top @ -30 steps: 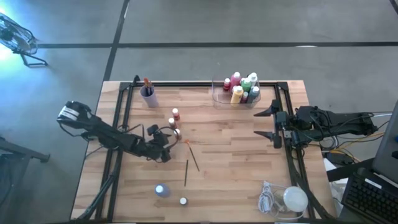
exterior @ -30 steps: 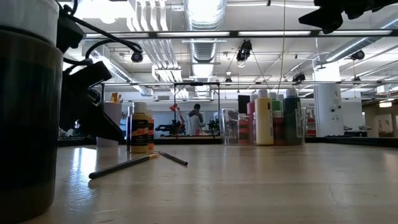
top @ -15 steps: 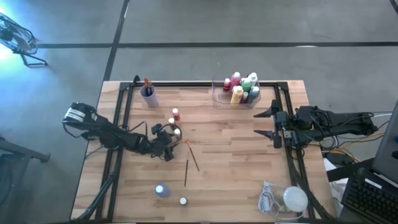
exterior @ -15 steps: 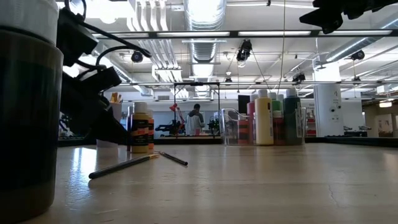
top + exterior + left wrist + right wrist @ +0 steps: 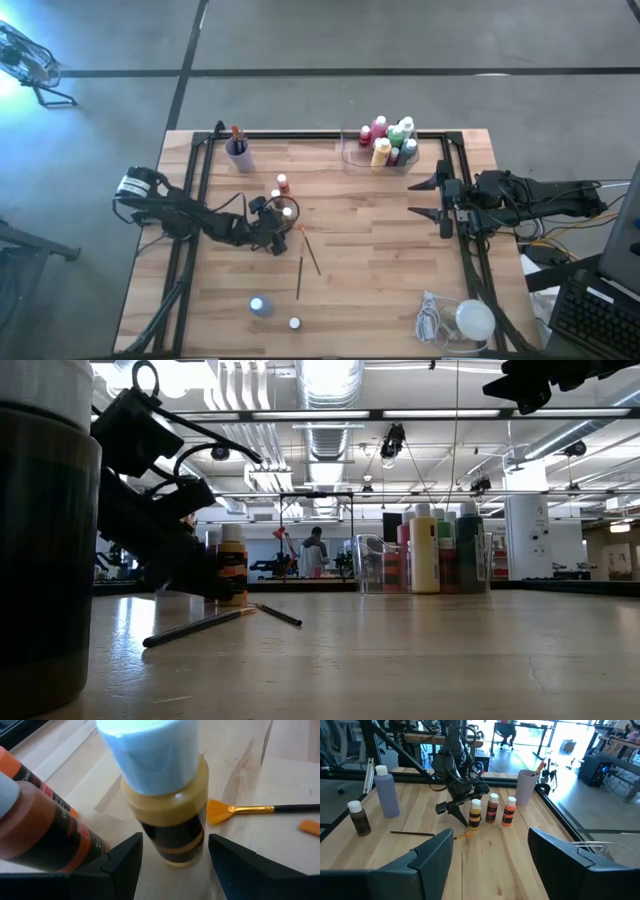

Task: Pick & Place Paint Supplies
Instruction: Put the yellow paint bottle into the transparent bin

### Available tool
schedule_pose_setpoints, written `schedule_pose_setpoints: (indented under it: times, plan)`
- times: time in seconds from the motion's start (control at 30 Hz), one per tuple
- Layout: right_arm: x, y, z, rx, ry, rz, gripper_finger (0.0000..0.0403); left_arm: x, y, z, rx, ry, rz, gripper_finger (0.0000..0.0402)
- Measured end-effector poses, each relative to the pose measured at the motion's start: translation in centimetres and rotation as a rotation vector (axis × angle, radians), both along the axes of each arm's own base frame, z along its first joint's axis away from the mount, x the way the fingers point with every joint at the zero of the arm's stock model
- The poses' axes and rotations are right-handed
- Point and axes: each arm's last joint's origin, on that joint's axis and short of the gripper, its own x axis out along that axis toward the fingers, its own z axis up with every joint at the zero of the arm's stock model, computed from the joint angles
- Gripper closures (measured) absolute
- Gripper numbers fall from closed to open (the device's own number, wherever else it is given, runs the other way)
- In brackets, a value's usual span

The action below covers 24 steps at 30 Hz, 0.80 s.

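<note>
At frame center-left we see the left claw [image 5: 172, 852] spread around the yellow bottle [image 5: 167, 815], not clenched; right claw [image 5: 432, 197] released at right.

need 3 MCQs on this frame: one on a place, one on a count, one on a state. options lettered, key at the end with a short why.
1. Where is the clear tray with the cluster of bottles?
A. back of the table, right of centre
B. front left corner
C. off the table

2. How many bottles stand in the short row at the left gripper?
A. one
B. three
C. six

3. How do the left gripper's fingers stand at the yellow bottle?
A. shut tight on its cap
B. open, one on each side of its body
C. pointing away from it

Key:
1 A, the high view shows the tray at the table's far edge, right of the middle.
2 B, the right wrist view shows a yellow, a brown and an orange bottle side by side.
3 B, the left wrist view shows gaps between both fingers and the bottle.
</note>
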Motion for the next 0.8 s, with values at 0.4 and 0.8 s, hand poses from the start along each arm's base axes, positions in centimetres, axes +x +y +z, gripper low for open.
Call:
schedule_pose_setpoints:
  times: [0.4,0.8]
  plan:
    - [0.0,0.0,0.0,0.0,0.0,0.0,0.0178,0.44,0.65,0.06,-0.014,-0.002,-0.003,0.017]
    - [-0.01,0.0,0.0,0.0,0.0,0.0,0.0172,0.75,0.95,0.33,-0.02,-0.027,-0.032,0.0188]
